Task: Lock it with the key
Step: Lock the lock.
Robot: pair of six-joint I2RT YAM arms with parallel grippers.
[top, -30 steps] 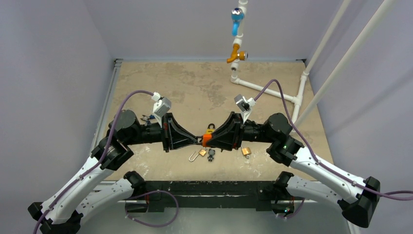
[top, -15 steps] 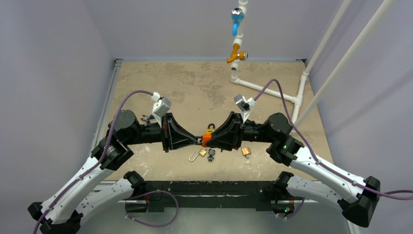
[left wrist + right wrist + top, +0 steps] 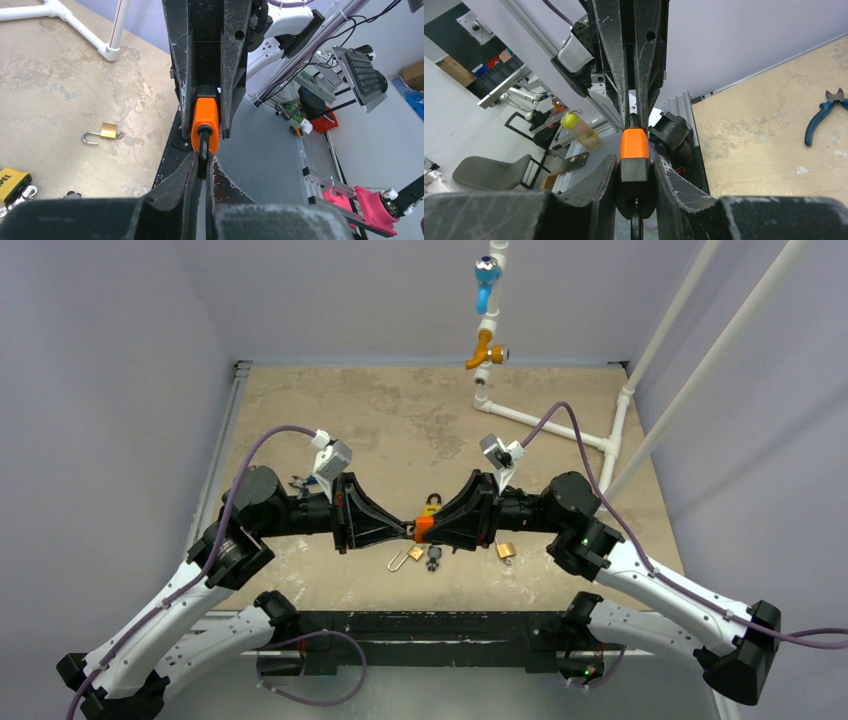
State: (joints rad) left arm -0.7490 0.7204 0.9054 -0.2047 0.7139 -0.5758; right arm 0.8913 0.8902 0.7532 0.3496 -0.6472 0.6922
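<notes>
An orange padlock (image 3: 424, 528) is held in the air between both grippers over the table's near middle. My left gripper (image 3: 409, 530) is shut on its black shackle (image 3: 203, 149), which sticks out of the orange body (image 3: 206, 120). My right gripper (image 3: 438, 529) is shut on the black lower end of the padlock's body (image 3: 634, 144). In the left wrist view the right gripper's fingers (image 3: 234, 75) flank the padlock body.
On the table below lie an open brass padlock (image 3: 408, 556), a small dark grey bear figure, a second brass padlock (image 3: 505, 551) and a yellow-black padlock (image 3: 431, 505). Blue pliers (image 3: 300, 482) lie at the left. A white pipe frame (image 3: 545, 425) with valves stands at the back right.
</notes>
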